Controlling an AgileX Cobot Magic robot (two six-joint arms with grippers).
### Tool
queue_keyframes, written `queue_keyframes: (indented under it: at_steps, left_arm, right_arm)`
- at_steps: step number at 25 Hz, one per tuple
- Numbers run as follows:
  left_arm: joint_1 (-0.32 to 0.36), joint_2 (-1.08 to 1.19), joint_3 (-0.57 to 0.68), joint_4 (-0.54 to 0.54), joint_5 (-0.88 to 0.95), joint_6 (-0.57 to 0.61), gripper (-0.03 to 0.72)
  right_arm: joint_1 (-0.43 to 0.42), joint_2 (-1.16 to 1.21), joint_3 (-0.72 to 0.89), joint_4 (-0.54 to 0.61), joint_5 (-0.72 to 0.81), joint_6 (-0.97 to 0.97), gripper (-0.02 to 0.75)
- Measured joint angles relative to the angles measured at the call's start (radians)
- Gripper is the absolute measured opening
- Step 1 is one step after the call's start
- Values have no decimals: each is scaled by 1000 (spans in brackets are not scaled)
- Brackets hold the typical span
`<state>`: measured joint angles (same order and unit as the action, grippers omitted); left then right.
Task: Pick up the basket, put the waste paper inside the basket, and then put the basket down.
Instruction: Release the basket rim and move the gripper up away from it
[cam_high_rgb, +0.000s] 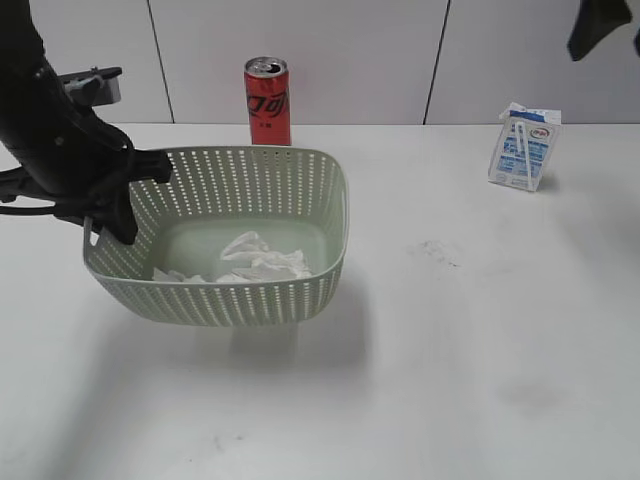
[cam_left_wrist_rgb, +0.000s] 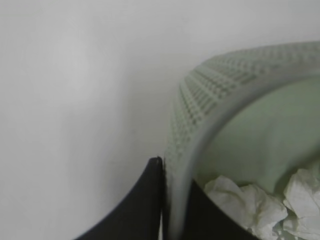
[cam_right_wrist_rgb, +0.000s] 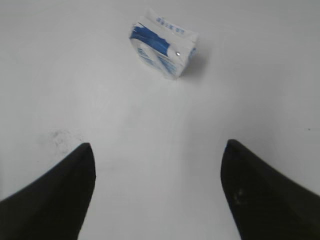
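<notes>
- While my left gripper pinches the left wall of the basket, one finger sits outside the rim and the other inside, closed on the plastic.
- From the outside camera I see the basket tilted, its left side higher; whether its base touches the table I cannot tell, though a shadow lies under it.
- It is pale sage green, rectangular with rounded corners, its sides a lattice of small holes and its floor solid.
- On that floor lies the waste paper, crumpled white wads bunched toward the near wall; my left wrist camera shows them just beside the inner finger.
- Behind the basket stands a red can, upright near the wall.
- Far right, a blue-and-white carton stands well apart from the basket.
- My right gripper hangs above bare table, fingers spread wide, holding nothing.
</notes>
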<state>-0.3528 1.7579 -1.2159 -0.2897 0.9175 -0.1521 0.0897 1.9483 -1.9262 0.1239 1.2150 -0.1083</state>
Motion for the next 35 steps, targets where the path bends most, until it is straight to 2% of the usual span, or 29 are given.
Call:
queue_keyframes:
  at_steps: [5, 11, 14, 24, 30, 35]
  left_arm:
    - [0, 0, 0, -8, 1, 0, -1]
    - [-7, 3, 0, -64, -40, 0, -1]
    - [-22, 31, -10, -76, -54, -16, -1]
    - [-73, 239, -265, -84, 3, -73, -1]
    - [-73, 311, -279, -31, 9, -75, 6]
    - [-73, 320, -280, -3, -3, -78, 53]
  right_arm:
    - [-38, -155, 149, -15, 0, 16, 592]
    - [-38, -521, 508, 11, 0, 22, 590]
    - [-38, -729, 713, 13, -61, 22, 590]
    - [-38, -1345, 1194, 14, -161, 25, 590]
    - [-38, -1684, 1378, 14, -144, 58, 590]
    - [-38, -1909, 1407, 15, -124, 61, 590]
